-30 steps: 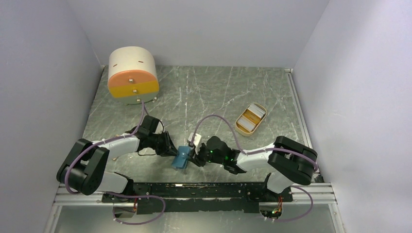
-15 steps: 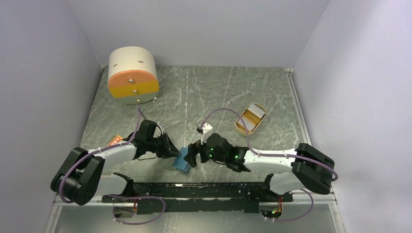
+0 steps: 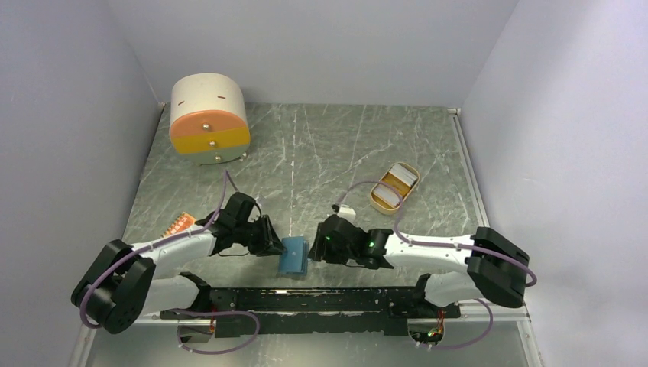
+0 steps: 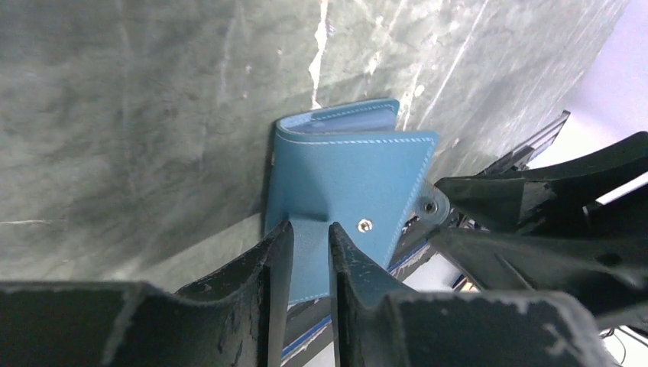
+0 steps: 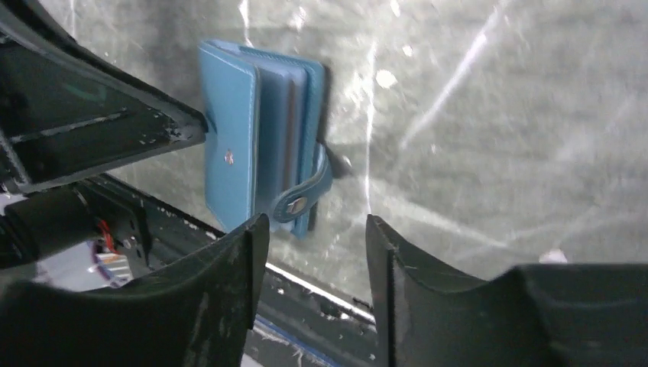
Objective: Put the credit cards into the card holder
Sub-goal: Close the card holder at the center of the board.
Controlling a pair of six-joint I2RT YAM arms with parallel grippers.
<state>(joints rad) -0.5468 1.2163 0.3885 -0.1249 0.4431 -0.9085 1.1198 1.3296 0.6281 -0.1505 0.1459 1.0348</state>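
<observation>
The blue card holder [image 3: 293, 256] rests on the table near the front edge, mostly folded, its snap tab [image 5: 302, 200] hanging loose. My left gripper [image 3: 273, 246] is part open at the edge of its outer cover [image 4: 309, 248]; the wallet body [image 4: 344, 180] lies just beyond the fingers. My right gripper [image 3: 313, 251] is open and empty just right of the wallet [image 5: 252, 130], fingertips [image 5: 256, 237] short of the tab. Whitish credit cards [image 3: 400, 182] lie in the tan tray [image 3: 380, 203]. An orange card [image 3: 178, 224] lies beside the left arm.
A round cream and orange drawer unit [image 3: 208, 118] stands at the back left. The metal rail [image 3: 306, 294] of the arm bases runs just in front of the wallet. Grey walls close in the table on three sides.
The wallet has turned a little, still near the front edge. My right gripper has backed off it to the right. The left arm shifted, uncovering the orange card.
</observation>
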